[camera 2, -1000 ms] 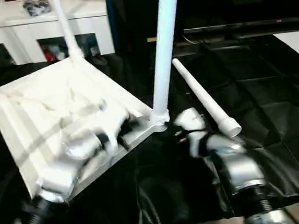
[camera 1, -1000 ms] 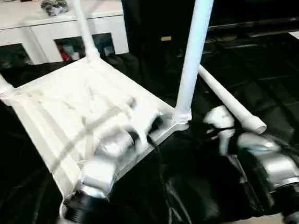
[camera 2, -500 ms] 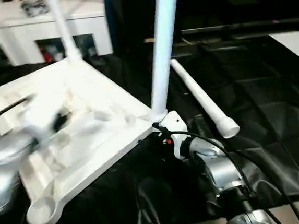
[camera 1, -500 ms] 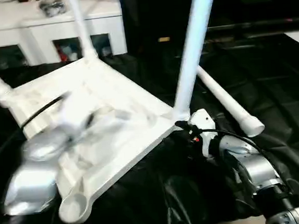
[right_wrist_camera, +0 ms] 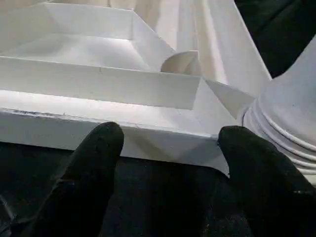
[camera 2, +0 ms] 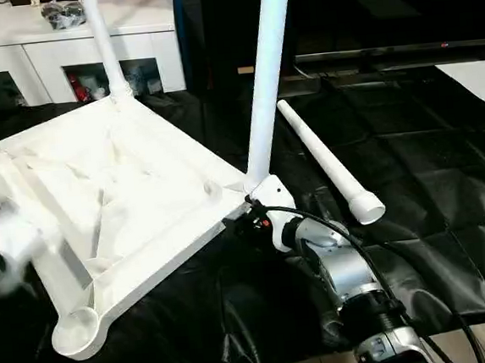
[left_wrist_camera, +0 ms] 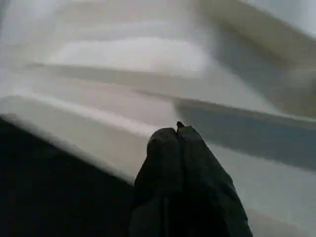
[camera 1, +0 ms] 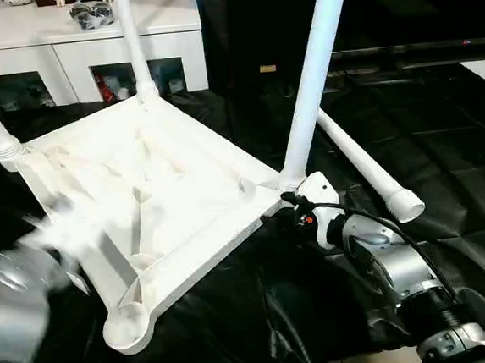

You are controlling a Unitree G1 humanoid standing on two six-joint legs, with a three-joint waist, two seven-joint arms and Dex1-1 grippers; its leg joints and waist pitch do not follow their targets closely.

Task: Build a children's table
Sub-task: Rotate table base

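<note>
My right forearm (camera 1: 394, 266) is a shiny silver tube with a black ribbed collar, white wrist housing with a tiny red light behind the fingers, and a black cable looping over it. Fingers (right_wrist_camera: 84, 173) are chunky, matte black, rounded tips.

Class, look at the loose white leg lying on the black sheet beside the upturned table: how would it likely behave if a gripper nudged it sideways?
The loose leg is a round tube, so it would probably roll. Being tapered, with a wider collar end, it would likely curve rather than roll straight. The wrinkled black sheet might stop it early.
</note>
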